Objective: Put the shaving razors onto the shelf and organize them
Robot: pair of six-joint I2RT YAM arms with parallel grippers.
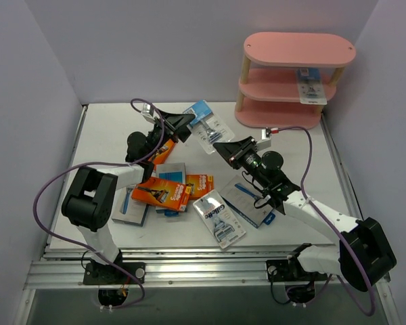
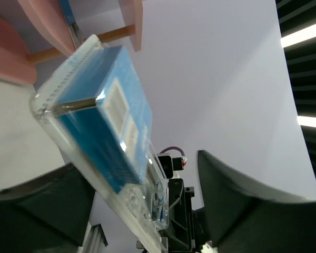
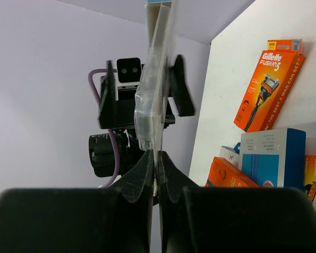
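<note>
A white-blue Gillette blister card point(image 1: 206, 125) hangs in the air between both grippers, above the table's middle. My right gripper point(image 1: 221, 145) is shut on its lower edge; in the right wrist view the fingertips point(image 3: 147, 163) pinch the clear card point(image 3: 157, 79) edge-on. My left gripper point(image 1: 185, 124) is at the card's left edge, jaws spread, with the card point(image 2: 110, 121) between its fingers point(image 2: 237, 205). The pink three-tier shelf point(image 1: 298, 51) stands at the back right with one blister card point(image 1: 310, 84) on its middle tier. Several packs lie on the table.
On the table: orange boxes point(image 1: 162, 193) point(image 1: 199, 183) point(image 1: 164, 150), blue-grey boxes point(image 1: 250, 202) point(image 1: 169, 172), a blister card point(image 1: 218, 218) and a white-blue pack point(image 1: 132, 210). Walls close in left, back and right. The right wrist view shows an orange Fusion5 box point(image 3: 268, 87).
</note>
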